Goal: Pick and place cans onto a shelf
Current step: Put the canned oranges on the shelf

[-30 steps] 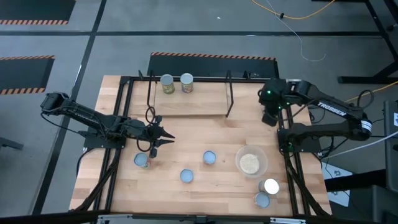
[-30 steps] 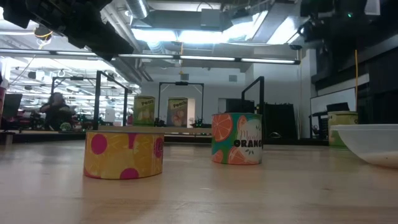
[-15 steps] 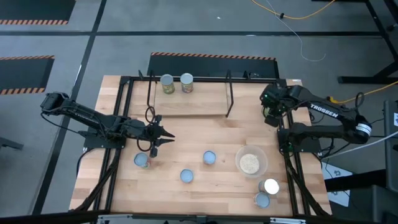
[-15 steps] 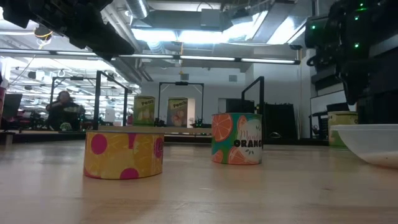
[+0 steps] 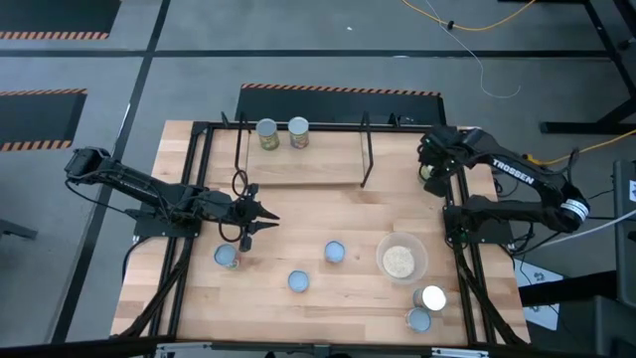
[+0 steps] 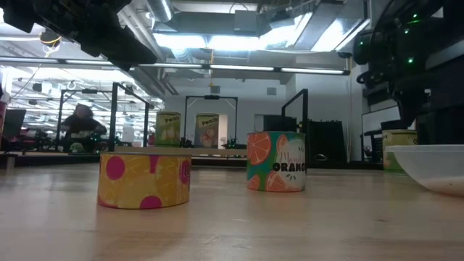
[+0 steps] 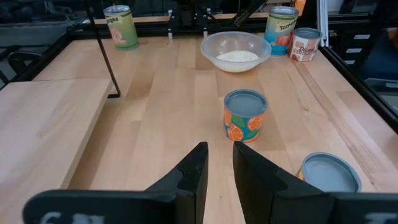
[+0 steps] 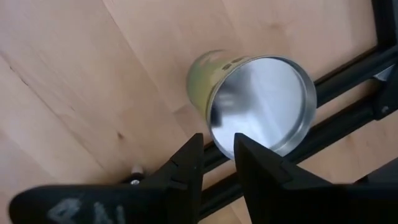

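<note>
— While you're over there, how do the right gripper (image 8: 216, 155) fingers (image 8: 186, 163) stand?

— Nearly closed, a narrow slit between them, holding nothing. They hang right above a green-labelled can (image 8: 258, 102) standing at the desk's (image 5: 328, 204) far right corner, beside the black frame (image 8: 348, 102).

— And the left gripper (image 7: 219, 163)?

— Same narrow slit, empty. It hovers over the desk's left part, near a can (image 5: 228, 257). Ahead of it stands an orange-patterned can (image 7: 245, 116), a low yellow can (image 7: 329, 174) beside that, then the bowl of grains (image 7: 236, 51).

— The shelf (image 5: 303, 159)?

— Two cans (image 5: 282, 132) stand at its back edge, side by side.
</note>
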### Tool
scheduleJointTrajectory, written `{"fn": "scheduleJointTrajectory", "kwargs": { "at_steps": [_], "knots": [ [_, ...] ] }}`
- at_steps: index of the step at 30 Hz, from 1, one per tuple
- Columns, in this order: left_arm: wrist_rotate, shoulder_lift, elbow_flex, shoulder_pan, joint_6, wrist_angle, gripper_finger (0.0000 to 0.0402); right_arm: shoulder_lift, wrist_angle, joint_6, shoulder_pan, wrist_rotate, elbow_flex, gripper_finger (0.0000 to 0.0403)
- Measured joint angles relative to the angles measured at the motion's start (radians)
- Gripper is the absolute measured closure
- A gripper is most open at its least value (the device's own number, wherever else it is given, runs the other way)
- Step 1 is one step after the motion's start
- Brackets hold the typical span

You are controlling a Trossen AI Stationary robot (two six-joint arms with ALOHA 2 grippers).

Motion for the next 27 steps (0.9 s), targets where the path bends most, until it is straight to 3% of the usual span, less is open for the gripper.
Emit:
{"fn": "scheduleJointTrajectory", "kwargs": {
  "at_steps": [14, 27],
  "knots": [
    [0.000, 0.000, 0.000, 0.000, 0.000, 0.000, 0.0333, 0.130, 0.058, -0.044, -0.008, 0.001, 0.006, 0.0309],
    [0.000, 0.000, 0.000, 0.000, -0.001, 0.000, 0.0333, 0.135, 0.066, -0.043, -0.007, 0.018, 0.003, 0.0309]
  ]
}}
